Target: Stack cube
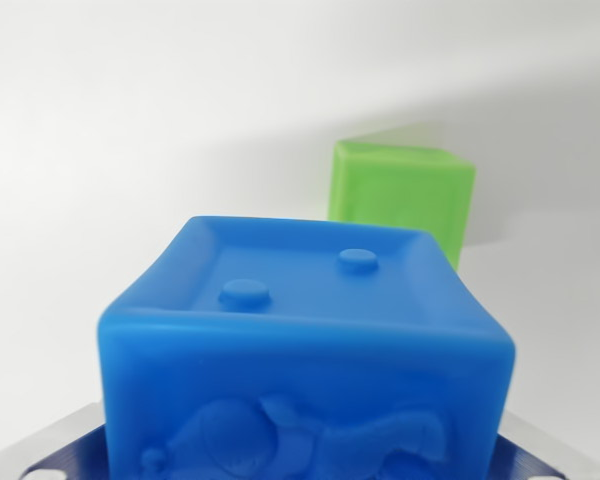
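The blue cube (305,350) is seen clamped between the jaws of the gripper (305,455), while the green cube (402,197) is found beyond it, slightly toward the wrist view's right.

Counter (130,120): plain white, smooth, filling the upper frame. Resting on it: one green cube (405,195), right of centre, casting a soft shadow toward the upper right of the frame.
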